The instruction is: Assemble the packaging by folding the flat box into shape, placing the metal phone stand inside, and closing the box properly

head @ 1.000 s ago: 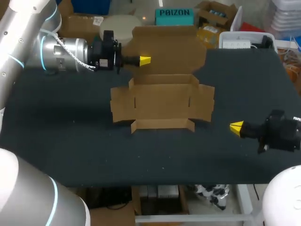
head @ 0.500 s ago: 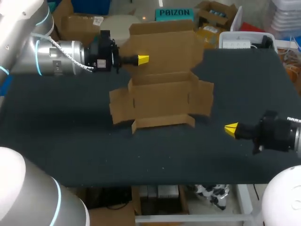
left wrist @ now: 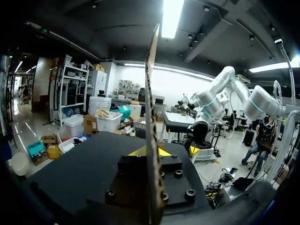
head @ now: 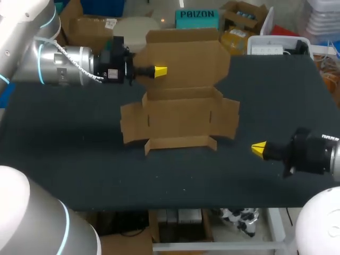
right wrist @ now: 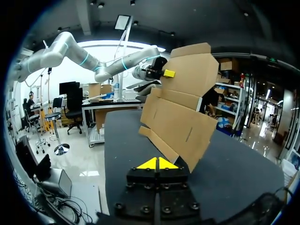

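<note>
While the left claw (head: pixel 161 70) seemingly pinches the box (head: pixel 180 114) lid, the closed right claw (head: pixel 258 149) sits apart beside it.

From where I stand there is one dark table (head: pixel 79 159), one cardboard box (head: pixel 180 114) on it, and two arms, left arm (head: pixel 58 64) and right arm (head: pixel 316 154), carrying two grippers, left gripper (head: pixel 160 71) and right gripper (head: pixel 258 149), with four yellow fingertips (right wrist: pixel 150 163) in all.

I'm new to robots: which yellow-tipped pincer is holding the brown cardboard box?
The left pincer, clamped on the raised flap of the brown cardboard box; the right pincer sits apart, empty.
</note>
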Available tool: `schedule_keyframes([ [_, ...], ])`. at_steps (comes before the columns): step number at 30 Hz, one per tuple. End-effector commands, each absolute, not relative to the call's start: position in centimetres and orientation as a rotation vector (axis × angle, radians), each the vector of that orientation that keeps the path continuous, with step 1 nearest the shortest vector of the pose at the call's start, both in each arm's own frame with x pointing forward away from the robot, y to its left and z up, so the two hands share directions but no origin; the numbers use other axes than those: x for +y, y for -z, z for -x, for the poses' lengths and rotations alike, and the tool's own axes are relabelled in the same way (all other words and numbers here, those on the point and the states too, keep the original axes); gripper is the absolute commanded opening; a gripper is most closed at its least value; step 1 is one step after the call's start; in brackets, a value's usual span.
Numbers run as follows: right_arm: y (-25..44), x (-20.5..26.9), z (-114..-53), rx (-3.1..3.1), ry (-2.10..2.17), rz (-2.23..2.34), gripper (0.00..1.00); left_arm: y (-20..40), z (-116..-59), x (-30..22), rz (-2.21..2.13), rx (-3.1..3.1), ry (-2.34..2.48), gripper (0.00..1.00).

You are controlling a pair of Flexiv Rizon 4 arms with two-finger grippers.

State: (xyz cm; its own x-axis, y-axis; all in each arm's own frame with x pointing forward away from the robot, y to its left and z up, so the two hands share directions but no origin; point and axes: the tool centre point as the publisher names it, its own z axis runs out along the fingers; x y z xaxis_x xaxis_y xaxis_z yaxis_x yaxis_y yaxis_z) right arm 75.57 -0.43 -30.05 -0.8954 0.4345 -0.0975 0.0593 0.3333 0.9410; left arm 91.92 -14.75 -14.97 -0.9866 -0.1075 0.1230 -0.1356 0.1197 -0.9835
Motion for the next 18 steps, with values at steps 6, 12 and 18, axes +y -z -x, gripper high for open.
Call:
schedule_keyframes([
  [6,30.4,0.1,-75.3,2.268,-1.578,-0.440,0.00,15.7,-93.2,-14.5,-0.196,-2.286,-2.047,0.00],
  [12,30.5,0.6,-75.2,2.271,-1.566,-0.437,0.00,16.2,-93.7,-14.1,-0.161,-2.271,-2.065,0.00],
  [18,30.6,1.1,-75.1,2.277,-1.554,-0.427,0.00,16.7,-93.6,-13.9,-0.143,-2.270,-2.090,0.00],
])
